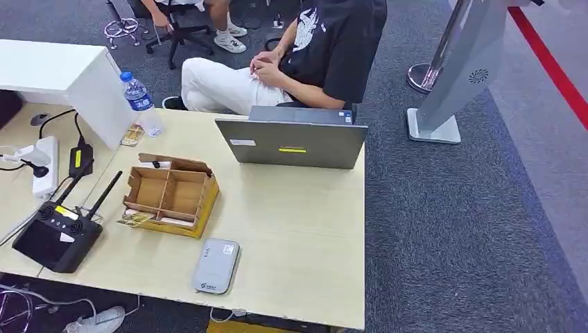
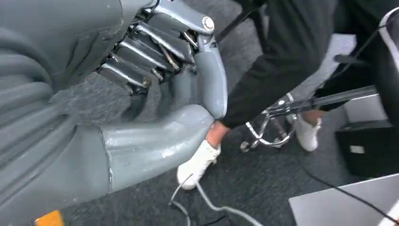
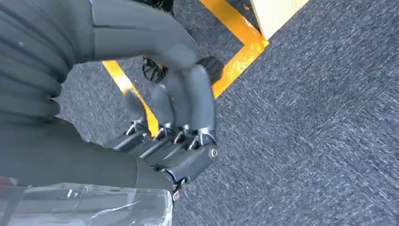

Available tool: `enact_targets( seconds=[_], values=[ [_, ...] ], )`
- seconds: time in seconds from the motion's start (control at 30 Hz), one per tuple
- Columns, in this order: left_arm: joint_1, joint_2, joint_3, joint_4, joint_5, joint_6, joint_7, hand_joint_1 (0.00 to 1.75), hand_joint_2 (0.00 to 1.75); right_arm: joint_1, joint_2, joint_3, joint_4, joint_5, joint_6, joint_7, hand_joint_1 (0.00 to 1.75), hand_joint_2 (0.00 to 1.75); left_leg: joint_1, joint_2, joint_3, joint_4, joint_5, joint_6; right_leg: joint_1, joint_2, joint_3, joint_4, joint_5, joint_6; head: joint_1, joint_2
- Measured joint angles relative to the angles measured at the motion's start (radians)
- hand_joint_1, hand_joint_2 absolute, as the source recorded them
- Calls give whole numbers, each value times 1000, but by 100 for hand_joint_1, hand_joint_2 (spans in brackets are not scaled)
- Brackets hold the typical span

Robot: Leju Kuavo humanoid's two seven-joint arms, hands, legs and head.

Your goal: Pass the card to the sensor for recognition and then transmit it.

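Observation:
A flat grey card sensor lies near the table's front edge. Just behind it and to the left stands an open cardboard box with dividers. A small printed card lies flat at the box's front left corner. My left hand hangs over dark carpet, fingers curled in toward the thumb, holding nothing. My right hand also hangs above carpet, its fingers curled under the thumb and empty. Both hands are away from the table top.
On the wooden table stand a grey laptop, a black remote controller, a water bottle and a power strip. A person sits behind the table. A white stand is at the right.

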Motion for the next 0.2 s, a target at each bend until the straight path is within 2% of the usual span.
enact_targets(
  seconds=[0.2],
  values=[
    [-3,17,13,56,0,0,0,175,175,0,-3,1,4,0,0,2,175,175,0,0,1,0,0,0,0,0,0,0,0,0,0,0]
  ],
)
